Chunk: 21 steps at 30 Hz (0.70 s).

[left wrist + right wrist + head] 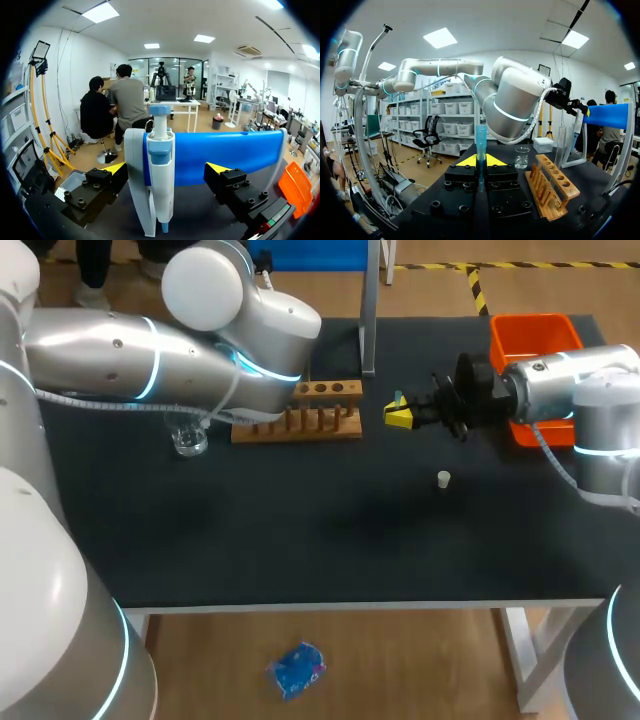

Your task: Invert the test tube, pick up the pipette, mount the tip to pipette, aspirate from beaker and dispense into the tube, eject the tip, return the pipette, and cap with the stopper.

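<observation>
The blue plastic stand (235,150) is rising just ahead of the left gripper (166,168), whose fingers are standing spread around the white-and-blue plastic pipette (161,192) hanging there (seemingly not touching it). The light wooden tube rack (551,187) is lying beside the right gripper (480,161), which is pinching the upright clear blue pipette tip (480,140). The small glass beaker (522,157) is standing ahead.

Black table (300,540) over pale wooden floor (400,670)

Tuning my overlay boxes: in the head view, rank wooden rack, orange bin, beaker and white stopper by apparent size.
Largest: wooden rack and orange bin, unsure, the right arm hides part of the bin.
Then beaker.
Smallest: white stopper.
</observation>
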Motion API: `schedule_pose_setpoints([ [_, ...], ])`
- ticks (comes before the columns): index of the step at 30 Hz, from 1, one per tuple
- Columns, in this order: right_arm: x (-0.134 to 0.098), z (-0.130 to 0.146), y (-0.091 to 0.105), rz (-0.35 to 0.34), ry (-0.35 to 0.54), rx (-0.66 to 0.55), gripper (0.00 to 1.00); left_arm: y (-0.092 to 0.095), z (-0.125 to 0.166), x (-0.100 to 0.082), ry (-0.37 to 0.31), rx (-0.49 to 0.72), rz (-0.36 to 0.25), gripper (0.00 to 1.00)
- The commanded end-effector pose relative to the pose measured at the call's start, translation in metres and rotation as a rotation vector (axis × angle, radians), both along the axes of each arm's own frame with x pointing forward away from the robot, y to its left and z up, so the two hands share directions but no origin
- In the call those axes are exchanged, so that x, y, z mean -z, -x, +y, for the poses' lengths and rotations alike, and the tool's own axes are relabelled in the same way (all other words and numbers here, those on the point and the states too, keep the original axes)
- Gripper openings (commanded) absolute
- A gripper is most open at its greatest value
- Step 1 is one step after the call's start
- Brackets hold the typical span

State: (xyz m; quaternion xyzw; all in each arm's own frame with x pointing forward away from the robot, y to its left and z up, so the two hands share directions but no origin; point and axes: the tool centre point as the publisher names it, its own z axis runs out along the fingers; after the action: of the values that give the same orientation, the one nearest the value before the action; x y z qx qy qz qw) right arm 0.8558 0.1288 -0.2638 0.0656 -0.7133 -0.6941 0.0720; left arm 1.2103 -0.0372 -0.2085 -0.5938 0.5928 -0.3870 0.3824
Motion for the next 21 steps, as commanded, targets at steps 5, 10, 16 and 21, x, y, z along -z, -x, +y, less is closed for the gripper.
schedule_pose_setpoints([
  [5, -0.0007, -0.0008, 0.0004, -0.001, 0.002, -0.001, 0.0, -0.0048, -0.0009, 0.0022, -0.002, -0.002, 0.001, 1.0],
  [10, -0.0007, -0.0008, 0.0004, -0.001, 0.002, -0.001, 0.0, -0.0056, 0.0, 0.0028, -0.004, -0.006, 0.001, 1.0],
  [16, -0.0007, -0.0008, 0.0004, -0.001, 0.002, -0.001, 0.0, -0.006, -0.0001, 0.0032, -0.005, -0.004, 0.0, 1.0],
  [21, -0.0007, -0.0008, 0.0004, -0.001, 0.002, -0.001, 0.0, -0.0058, -0.0005, 0.0035, -0.005, -0.002, -0.001, 0.61],
])
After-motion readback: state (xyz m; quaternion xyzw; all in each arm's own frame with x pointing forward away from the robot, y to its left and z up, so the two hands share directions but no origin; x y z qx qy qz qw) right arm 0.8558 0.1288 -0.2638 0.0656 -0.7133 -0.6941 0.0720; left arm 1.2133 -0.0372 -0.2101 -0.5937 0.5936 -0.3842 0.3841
